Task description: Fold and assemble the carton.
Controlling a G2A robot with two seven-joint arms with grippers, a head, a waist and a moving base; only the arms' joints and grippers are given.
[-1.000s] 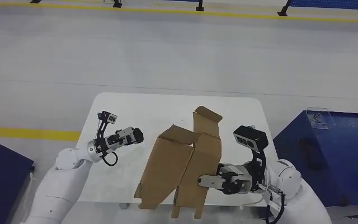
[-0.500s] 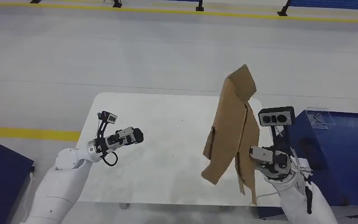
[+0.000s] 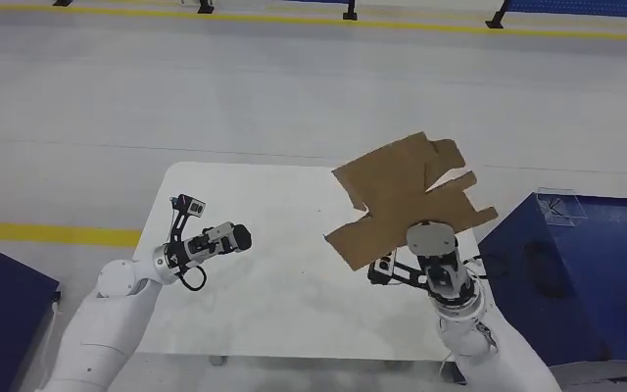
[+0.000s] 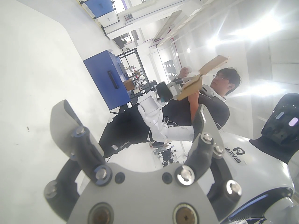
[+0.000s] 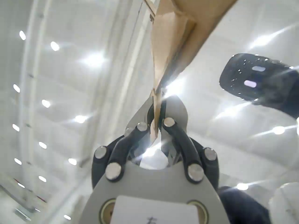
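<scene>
Your right gripper (image 5: 157,108) is pinching a thin flap edge of the carton (image 5: 177,24), jaws nearly closed with only the cardboard between them. From that pinch the carton is fanning up and away from the jaws, collapsed flat rather than opened. It's hanging in the air over the right side of the table (image 3: 274,294), not resting on it. Its long axis is running roughly left-right across the table, though I'm judging that from overhead, so it's probably tilting more than it looks. Your left gripper (image 3: 238,237) is sitting over the left side, jaws spread wide and holding nothing, well apart from the cardboard. So the right arm is doing all the carrying, and the left is the one needing to close the gap. Free room is lying leftward, over the tabletop between the arms. The blue cabinet (image 3: 558,255) is crowding the right edge, so you're wanting to swing inward, not out
</scene>
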